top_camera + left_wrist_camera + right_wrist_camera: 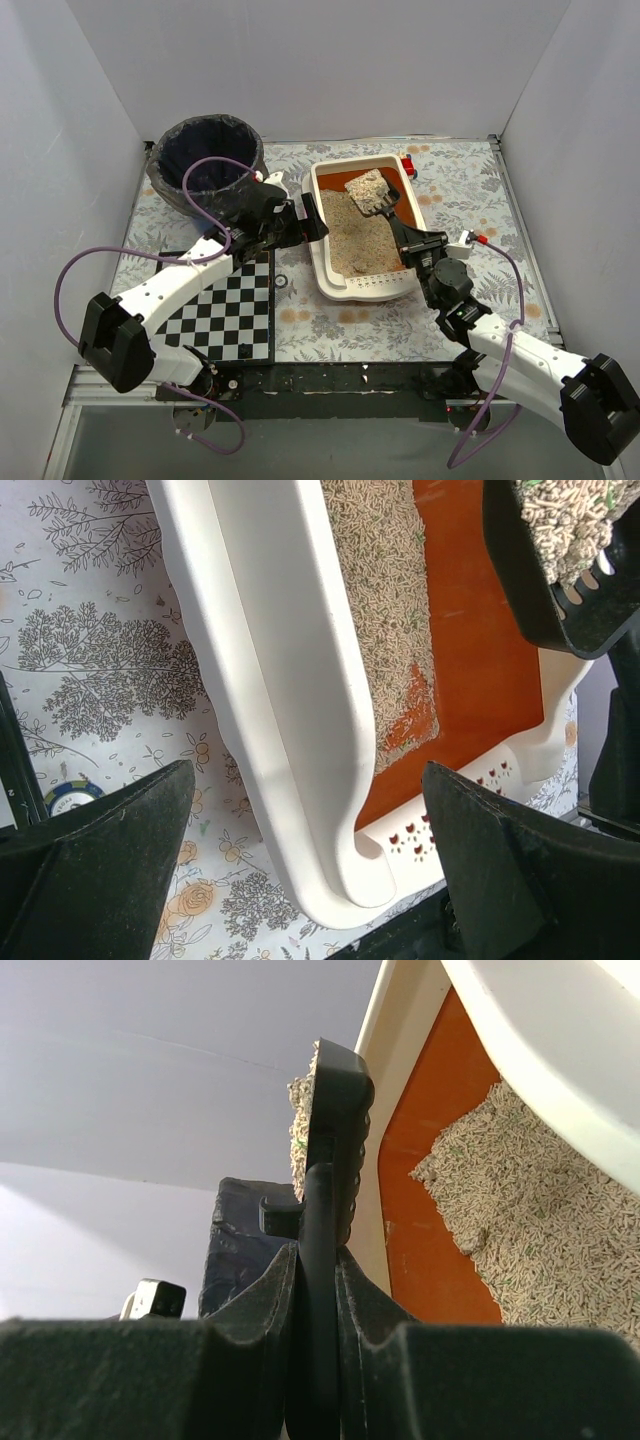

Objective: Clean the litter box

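Near the middle of the floral counter [460, 195] sits the litter box [365, 288], beside a dark-bagged bin [168, 185]. Above its far end, the right pincer [402, 230] is clenched on a black scoop [368, 192] heaped with litter. The left pincer [308, 226] gapes released, the box's left wall between its fingers.

Heaped scoop [368, 192] over litter box [345, 292] (orange floor exposed), held by right end effector [399, 223]
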`<state>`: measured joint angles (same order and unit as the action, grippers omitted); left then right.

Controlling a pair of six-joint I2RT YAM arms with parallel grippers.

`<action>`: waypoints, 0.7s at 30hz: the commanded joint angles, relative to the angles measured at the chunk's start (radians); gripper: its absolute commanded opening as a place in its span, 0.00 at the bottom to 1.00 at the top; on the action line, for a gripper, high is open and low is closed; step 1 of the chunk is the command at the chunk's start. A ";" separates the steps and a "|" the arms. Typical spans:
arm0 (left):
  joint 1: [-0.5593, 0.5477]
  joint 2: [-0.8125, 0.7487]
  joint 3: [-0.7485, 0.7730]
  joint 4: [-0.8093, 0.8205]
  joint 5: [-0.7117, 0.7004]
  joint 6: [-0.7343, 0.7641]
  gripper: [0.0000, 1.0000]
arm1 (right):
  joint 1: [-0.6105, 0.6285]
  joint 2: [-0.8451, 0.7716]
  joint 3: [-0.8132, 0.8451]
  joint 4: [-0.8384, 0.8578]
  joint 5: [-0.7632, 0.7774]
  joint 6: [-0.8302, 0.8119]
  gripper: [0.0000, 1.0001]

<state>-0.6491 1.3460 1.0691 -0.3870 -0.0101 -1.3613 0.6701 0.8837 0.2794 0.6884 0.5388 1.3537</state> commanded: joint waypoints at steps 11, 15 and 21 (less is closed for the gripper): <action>0.005 -0.085 -0.037 0.037 0.010 -0.001 0.98 | 0.005 -0.009 0.003 0.114 -0.036 0.053 0.01; 0.006 -0.091 -0.043 0.034 0.010 0.001 0.98 | 0.005 -0.031 -0.019 0.112 -0.004 0.073 0.01; 0.005 -0.091 -0.041 0.033 0.002 0.004 0.98 | 0.005 -0.026 -0.011 0.108 -0.014 0.051 0.01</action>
<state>-0.6491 1.2991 1.0237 -0.3607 -0.0032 -1.3651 0.6708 0.8772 0.2630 0.6910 0.5076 1.3926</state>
